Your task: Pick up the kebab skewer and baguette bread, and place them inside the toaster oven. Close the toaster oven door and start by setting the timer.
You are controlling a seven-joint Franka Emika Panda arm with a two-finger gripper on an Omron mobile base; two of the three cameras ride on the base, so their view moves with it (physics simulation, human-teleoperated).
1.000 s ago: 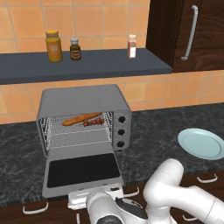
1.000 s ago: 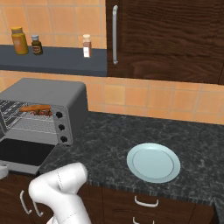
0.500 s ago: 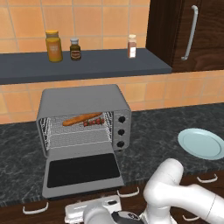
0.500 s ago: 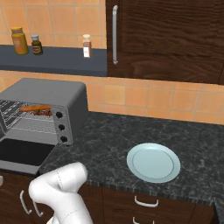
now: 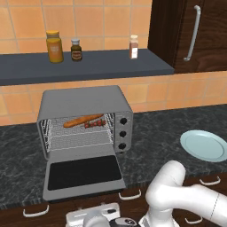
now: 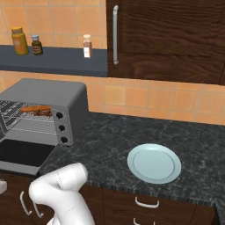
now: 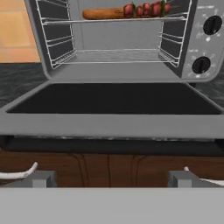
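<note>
The grey toaster oven stands on the dark counter with its door folded down flat. On its wire rack lie the orange-brown baguette bread and, just to its right, the kebab skewer. The hand view looks straight into the cavity from in front of the counter's edge, over the door and its black bar handle. Baguette and skewer show at the top. My gripper is open, its fingertips far apart, empty, low in front of the door.
A pale blue plate lies on the counter to the oven's right. Bottles stand on the shelf above. The oven's black knobs sit right of the cavity. White drawer handles run below the counter edge.
The hand has sunk lower and slightly left in front of the open door. The food, the oven and the door have not moved.
</note>
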